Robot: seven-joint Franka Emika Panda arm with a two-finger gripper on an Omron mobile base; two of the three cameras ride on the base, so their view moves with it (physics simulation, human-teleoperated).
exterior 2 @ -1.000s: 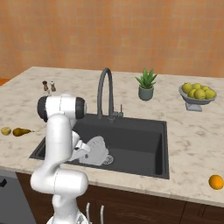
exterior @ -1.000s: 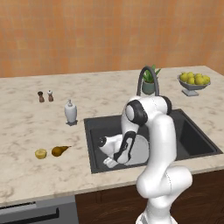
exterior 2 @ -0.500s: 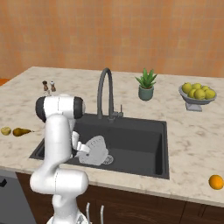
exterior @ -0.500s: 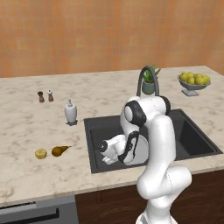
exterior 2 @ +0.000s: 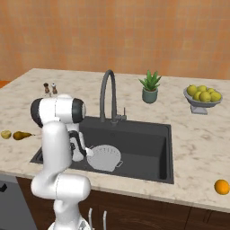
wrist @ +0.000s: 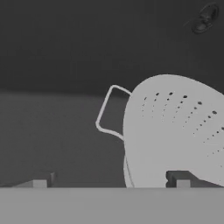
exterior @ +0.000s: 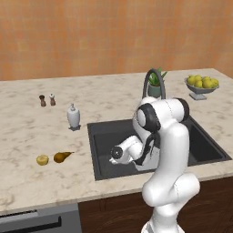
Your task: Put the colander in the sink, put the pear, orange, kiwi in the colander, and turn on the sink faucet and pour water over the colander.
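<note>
The colander [exterior 2: 104, 157] sits on the floor of the sink [exterior 2: 148, 134], toward its front left part as seen from the right base camera, with one little wire handle poking out to the right. The white arm bends down into the basin, and the gripper [wrist: 109, 183] hangs just beside the colander with its two dark fingertips [wrist: 39, 183] spread wide apart, released and holding nothing; one tip sits against the bowl's perforated side in the hand camera, the other stands off over bare sink floor. A round fitting on the sink's back wall shows in the far corner of that view. The sink faucet [exterior 2: 108, 92] arches over the back edge of the basin. On the marble surface [exterior: 27, 132] to the left of the sink, the pear [exterior: 62, 156] and the kiwi [exterior: 42, 159] lie just beside each other. The orange [exterior 2: 222, 187] rests well apart from them, out on the front right of the surface
</note>
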